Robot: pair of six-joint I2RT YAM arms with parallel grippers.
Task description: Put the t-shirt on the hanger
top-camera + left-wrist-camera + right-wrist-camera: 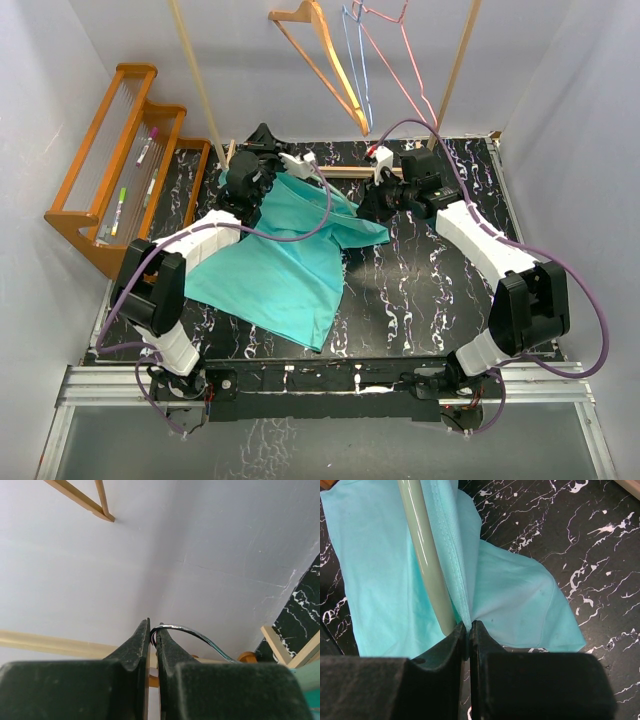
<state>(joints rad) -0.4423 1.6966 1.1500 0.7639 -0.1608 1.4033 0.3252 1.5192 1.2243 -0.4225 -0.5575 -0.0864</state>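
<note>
The teal-green t-shirt (280, 265) lies spread on the black marbled table (430, 290), left of centre. My right gripper (372, 208) is at the shirt's far right corner. In the right wrist view it (469, 625) is shut on a hemmed fold of the shirt (520, 595). The pale mint-green hanger shows there, as a slim bar (425, 555) lying against the cloth just left of the fingers; its hook is hidden in that view. My left gripper (262, 135) is at the shirt's far edge, pointing up at the wall. It (152, 625) is shut, with the hanger's thin metal hook at its tips.
An orange wooden rack (110, 170) with pens stands at the left. A thick orange wooden hanger (320, 60) and blue (355, 60) and pink (400, 70) wire hangers hang at the back. Two wooden poles (195, 80) (455, 75) rise from the back edge.
</note>
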